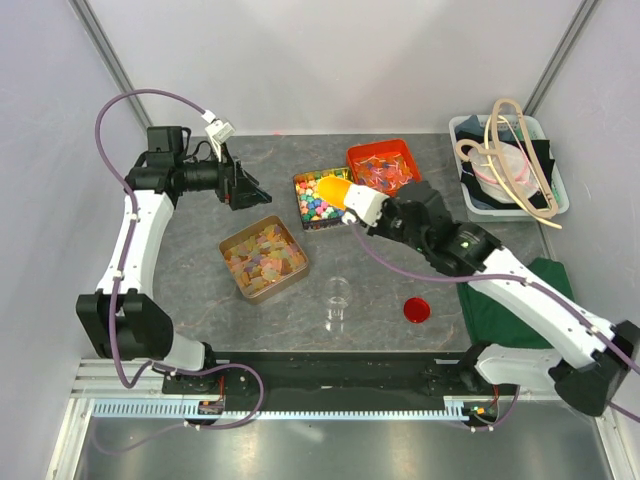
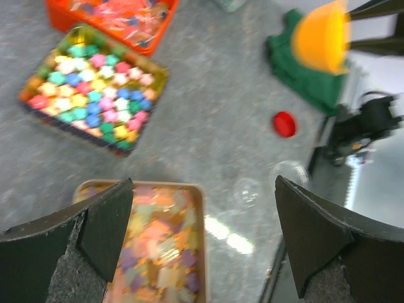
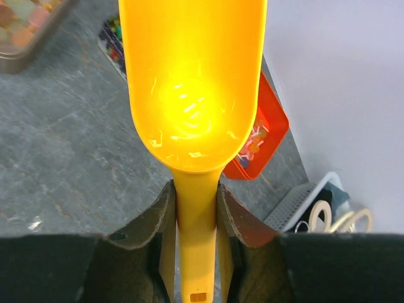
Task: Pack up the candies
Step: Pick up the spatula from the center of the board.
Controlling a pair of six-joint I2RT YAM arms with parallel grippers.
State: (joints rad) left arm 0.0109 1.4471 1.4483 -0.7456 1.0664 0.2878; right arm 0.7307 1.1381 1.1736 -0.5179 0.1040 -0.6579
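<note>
Right claw (image 3: pixel 197 211) clamps the empty scoop (image 3: pixel 192 95): dip it shallow into candies (image 1: pixel 262 258) ahead-left; your left claw (image 2: pixel 203 189) gapes empty.

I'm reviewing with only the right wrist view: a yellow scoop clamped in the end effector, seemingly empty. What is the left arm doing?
Observer: The left end effector hangs open above the table, holding nothing, with the pastel candies in their tin below it.
Operator: Where is my scoop relative to that tin?
Observer: From above, the scoop sits over the multicoloured candy tin, behind and to the right of the pastel tin.
Operator: Anything to pack into?
Observer: A small clear container stands near the front edge, with a red lid lying apart on its right.
</note>
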